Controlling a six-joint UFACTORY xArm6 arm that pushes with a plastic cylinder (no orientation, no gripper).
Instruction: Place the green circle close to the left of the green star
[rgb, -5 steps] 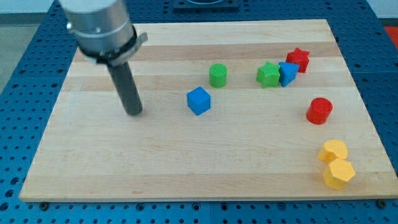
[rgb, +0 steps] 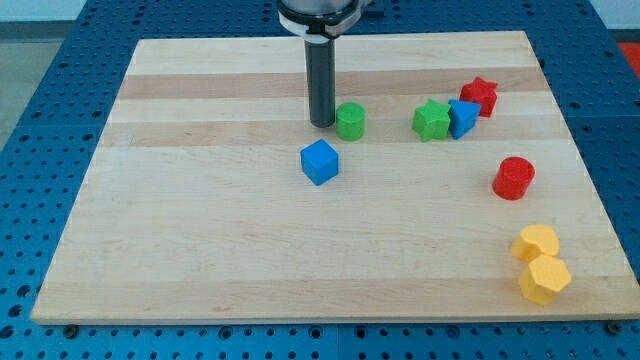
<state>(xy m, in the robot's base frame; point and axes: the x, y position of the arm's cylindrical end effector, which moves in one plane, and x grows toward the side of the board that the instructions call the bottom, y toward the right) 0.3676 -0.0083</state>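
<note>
Where it stands, my tip touches the green circle's left side.

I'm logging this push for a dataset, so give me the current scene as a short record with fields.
tip: my tip sits just on the view's left of the green circle
target: green star, on the view's right of the circle, with a gap between them
star neighbour: blue block against the star's right side
near the circle: blue cube below it
task status: circle not yet close to the star
</note>
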